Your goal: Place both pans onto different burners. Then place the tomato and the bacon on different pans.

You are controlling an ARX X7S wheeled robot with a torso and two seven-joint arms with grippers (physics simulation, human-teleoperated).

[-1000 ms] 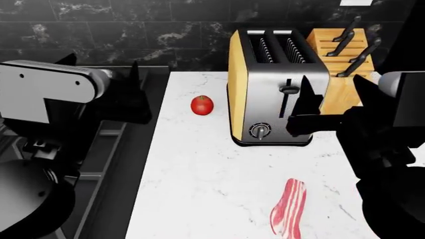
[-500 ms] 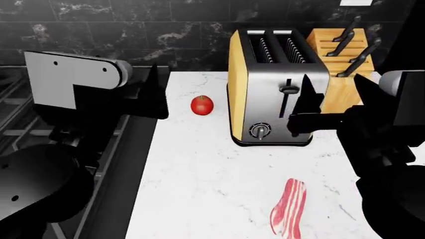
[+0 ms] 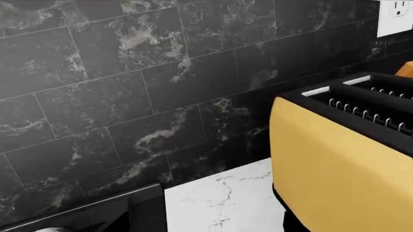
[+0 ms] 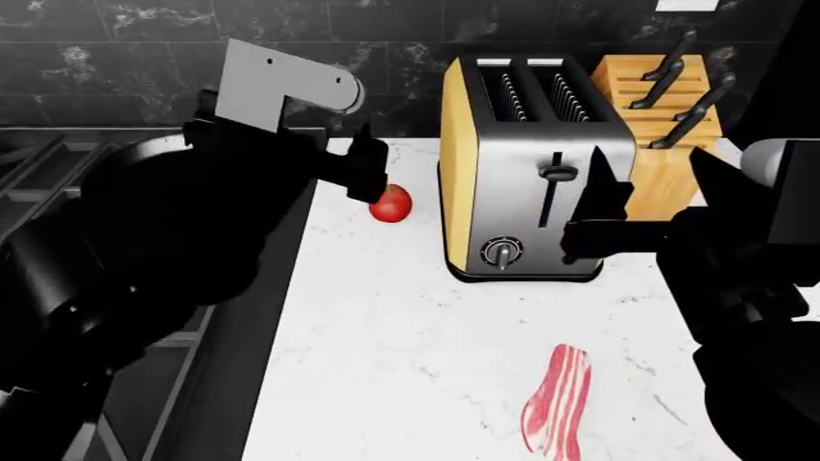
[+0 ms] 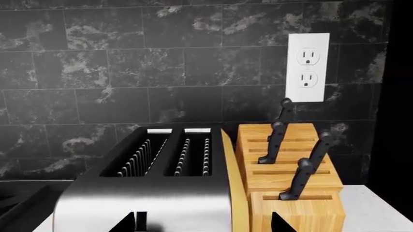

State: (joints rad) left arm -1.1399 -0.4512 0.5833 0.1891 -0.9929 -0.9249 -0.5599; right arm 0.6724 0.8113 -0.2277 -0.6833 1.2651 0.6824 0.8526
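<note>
The tomato [image 4: 395,205] sits on the white counter [image 4: 384,327] near the range's edge, partly behind one finger of my left gripper [image 4: 295,134]. The gripper hovers just left of and above the tomato, and its fingers look spread and empty. The bacon [image 4: 558,401] lies flat on the counter at the front right. My right gripper [image 4: 640,168] is open and empty, in front of the toaster [image 4: 539,163]; its spread fingertips [image 5: 139,222] show in the right wrist view. One pan shows in part behind my left arm. A few range grates [image 4: 45,158] show at far left.
A steel and yellow toaster [image 5: 161,188] stands at the back of the counter, and also shows in the left wrist view [image 3: 342,159]. A wooden knife block [image 4: 660,115] stands right of it. A black tiled wall [image 3: 161,87] runs behind, with an outlet [image 5: 308,67].
My left arm has swung up and to the right, from over the range to beside the tomato. The right arm, tomato and bacon have not moved.
</note>
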